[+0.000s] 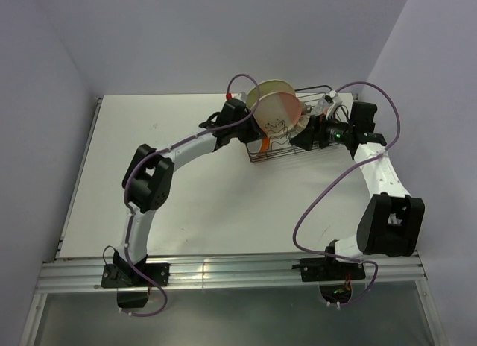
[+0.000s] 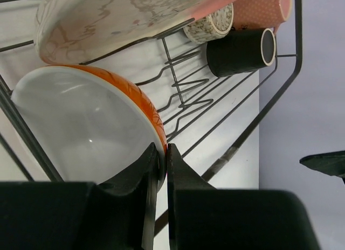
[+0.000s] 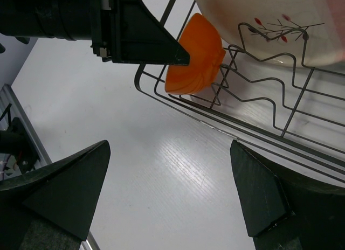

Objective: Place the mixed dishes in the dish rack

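Note:
The black wire dish rack [image 1: 294,153] stands at the table's far right. A cream plate [image 1: 270,91] and a cream-and-pink plate with a sprig drawing [image 1: 282,116] stand upright in it. My left gripper [image 2: 161,153] is shut on the rim of a bowl [image 2: 75,126], white inside and orange outside, at the rack's left end [image 3: 194,56]. A pink mug [image 2: 264,7], a speckled olive cup [image 2: 213,23] and a dark cup [image 2: 240,50] lie at the rack's far end. My right gripper [image 3: 172,191] is open and empty, above the rack.
The rack's wavy dividers [image 2: 186,96] run between the bowl and the cups. The table's right edge [image 2: 259,169] lies just beyond the rack. The two wrists face each other across the rack [image 1: 287,137].

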`<state>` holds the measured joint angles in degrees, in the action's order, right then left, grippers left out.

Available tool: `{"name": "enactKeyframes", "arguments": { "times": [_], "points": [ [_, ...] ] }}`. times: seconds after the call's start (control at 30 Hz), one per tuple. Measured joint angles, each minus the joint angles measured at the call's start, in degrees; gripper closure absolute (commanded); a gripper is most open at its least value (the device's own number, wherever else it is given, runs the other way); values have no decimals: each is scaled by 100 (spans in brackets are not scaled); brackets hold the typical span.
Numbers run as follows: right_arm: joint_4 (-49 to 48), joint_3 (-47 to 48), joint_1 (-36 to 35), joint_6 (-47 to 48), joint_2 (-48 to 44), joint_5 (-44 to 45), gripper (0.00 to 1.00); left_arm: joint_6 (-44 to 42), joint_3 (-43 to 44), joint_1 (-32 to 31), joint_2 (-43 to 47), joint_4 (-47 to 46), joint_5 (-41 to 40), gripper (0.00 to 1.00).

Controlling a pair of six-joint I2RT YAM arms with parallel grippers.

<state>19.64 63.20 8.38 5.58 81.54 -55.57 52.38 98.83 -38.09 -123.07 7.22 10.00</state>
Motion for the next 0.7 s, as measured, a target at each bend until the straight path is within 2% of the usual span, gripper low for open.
{"name": "enactKeyframes", "arguments": {
  "times": [0.4,0.7],
  "points": [
    [-4,0,0,-7,-37,-22,0,400,-826,79,695,-935,387,100],
    [11,-2,-39,216,-98,-118,0,975,-1381,289,1060,-2013,839,100]
  ]
}}
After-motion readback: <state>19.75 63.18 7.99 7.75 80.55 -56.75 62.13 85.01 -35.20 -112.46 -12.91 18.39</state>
